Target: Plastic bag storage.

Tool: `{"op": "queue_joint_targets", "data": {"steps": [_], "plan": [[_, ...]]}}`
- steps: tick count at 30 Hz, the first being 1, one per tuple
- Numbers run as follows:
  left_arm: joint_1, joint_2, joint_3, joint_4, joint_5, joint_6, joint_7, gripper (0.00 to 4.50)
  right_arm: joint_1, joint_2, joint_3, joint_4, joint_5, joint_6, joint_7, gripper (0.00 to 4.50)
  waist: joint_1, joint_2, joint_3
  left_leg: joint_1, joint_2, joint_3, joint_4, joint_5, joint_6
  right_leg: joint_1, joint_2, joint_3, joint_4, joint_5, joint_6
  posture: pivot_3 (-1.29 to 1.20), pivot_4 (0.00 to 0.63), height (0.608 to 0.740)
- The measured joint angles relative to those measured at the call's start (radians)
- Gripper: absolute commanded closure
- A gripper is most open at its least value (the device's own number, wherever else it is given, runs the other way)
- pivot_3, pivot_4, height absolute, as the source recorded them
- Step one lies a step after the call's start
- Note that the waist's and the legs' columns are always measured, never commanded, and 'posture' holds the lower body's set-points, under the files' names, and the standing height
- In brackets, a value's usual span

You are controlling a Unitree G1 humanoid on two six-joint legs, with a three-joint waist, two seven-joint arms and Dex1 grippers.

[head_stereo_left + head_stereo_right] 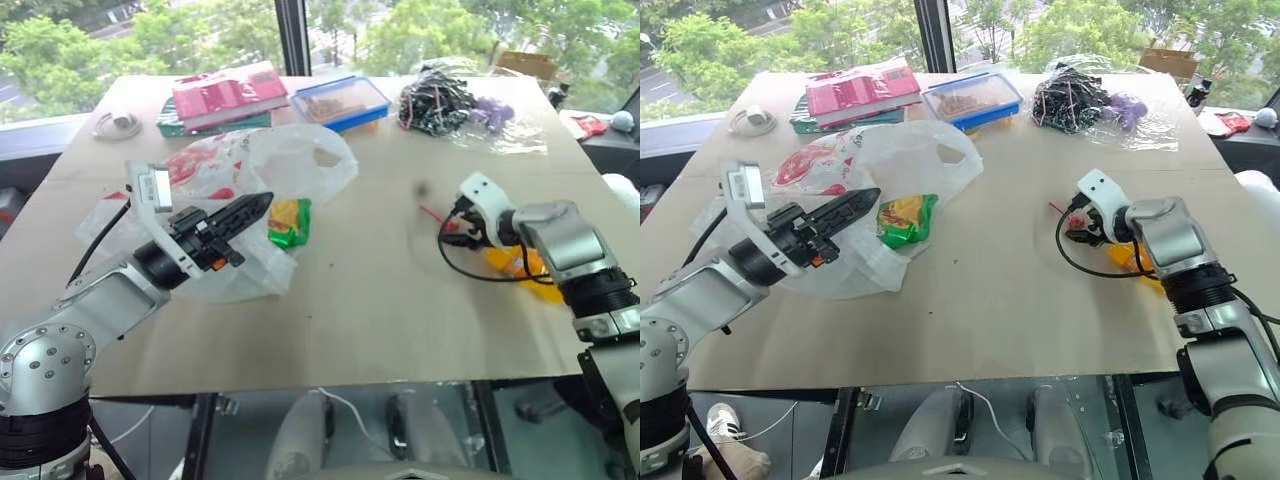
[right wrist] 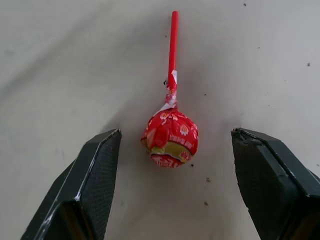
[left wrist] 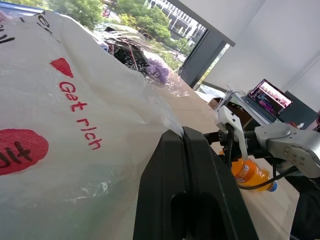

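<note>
1. Storage looks only partly done: the plastic bag (image 1: 262,168) lies spread on the left half of the table (image 1: 380,300), its mouth and cut-out handle toward the far side, and loose things remain outside it.
2. Left gripper (image 1: 262,206) hovers over the near part of the bag with its two black fingers pressed together; from the wrist view they look to pinch a fold of the bag's film, though the contact itself is hard to make out.
3. Right gripper (image 2: 172,155), well apart on the right half of the table, has its fingers spread wide on either side of a red lollipop (image 2: 170,137) that lies on the bare surface, touched by neither finger.
4. Also outside the bag: a green snack packet (image 1: 289,222) lying at its edge, just beside the left fingertips, and an orange bottle (image 3: 250,173) under the right arm.
5. Left to do, by my judgement: gather these items into the bag, or fold it away.
6. Long axis of the bag runs from the near left corner toward the far middle, handles at the far end.
7. Lollipop's stick points away from the right gripper.
</note>
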Motion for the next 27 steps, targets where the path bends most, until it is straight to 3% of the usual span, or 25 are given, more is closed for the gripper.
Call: {"op": "queue_joint_targets", "data": {"steps": [3, 9, 15, 18, 22, 27], "plan": [[0.002, -0.001, 0.0, 0.0, 0.0, 0.0, 0.0, 4.5, -0.007, 0.015, -0.012, 0.034, 0.001, -0.022, -0.005, 0.93, -0.001, 0.0, 0.0, 0.001, 0.0, 0.0, 0.0, 0.0, 0.0, 0.001, 0.0, 0.0, 0.0, 0.0, 0.0, 0.0, 0.15, 0.74], [0.007, -0.001, 0.0, 0.0, 0.0, 0.0, 0.002, 4.5, -0.009, 0.023, -0.015, 0.049, 0.006, -0.036, 0.004, 3.5, 0.0, 0.0, 0.0, 0.001, 0.0, 0.0, 0.001, 0.0, 0.0, 0.001, 0.0, 0.0, 0.0, 0.0, 0.0, 0.0, 0.15, 0.74], [0.008, -0.001, 0.0, -0.001, 0.0, 0.0, 0.003, 4.5, 0.014, 0.019, -0.018, -0.004, 0.012, -0.022, 0.015, 3.5, 0.0, 0.0, 0.0, 0.0, 0.0, -0.001, 0.001, 0.0, 0.0, 0.001, 0.0, -0.001, 0.0, 0.0, 0.0, 0.0, 0.15, 0.74], [0.01, -0.001, 0.002, -0.001, 0.0, 0.0, 0.002, 4.5, 0.041, 0.053, -0.031, -0.17, 0.087, 0.025, 0.048, 3.5, -0.008, 0.0, 0.0, 0.0, 0.001, 0.0, 0.001, 0.0, 0.0, 0.0, 0.001, 0.0, 0.001, 0.0, 0.0, 0.0, 0.15, 0.74], [0.027, 0.003, 0.017, -0.006, -0.007, 0.0, 0.001, 4.5, 0.029, 0.16, 0.0, -0.372, 0.142, 0.073, 0.045, 3.5, -0.01, 0.0, 0.0, 0.001, 0.003, -0.001, 0.0, 0.0, 0.0, 0.0, 0.002, 0.0, 0.002, 0.0, 0.0, 0.0, 0.15, 0.74], [0.054, 0.024, 0.049, -0.027, -0.02, 0.003, 0.001, 4.5, -0.027, 0.307, 0.109, -0.341, 0.121, 0.004, 0.013, 3.5, -0.003, 0.0, 0.0, 0.0, 0.001, -0.001, 0.001, 0.0, 0.0, 0.0, 0.0, 0.0, 0.001, 0.0, 0.0, 0.0, 0.15, 0.74]]}}
